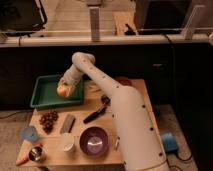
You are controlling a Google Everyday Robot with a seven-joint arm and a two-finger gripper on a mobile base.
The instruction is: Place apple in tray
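Observation:
The apple [62,91] is a small round orange-yellow fruit in my gripper [63,88] over the right half of the green tray [45,90]. The gripper is opening to release the apple and sits at the end of my white arm [95,75], which reaches left from above the table. I cannot tell whether the apple touches the tray floor. The tray stands at the back left of the wooden table [132,90].
A dark red grape bunch [48,120], a grey block [67,123], a purple bowl [93,141], a white cup [66,142], a blue cup [29,133], a metal cup [35,154], a carrot [21,160] and a black utensil [97,111] lie in front of the tray.

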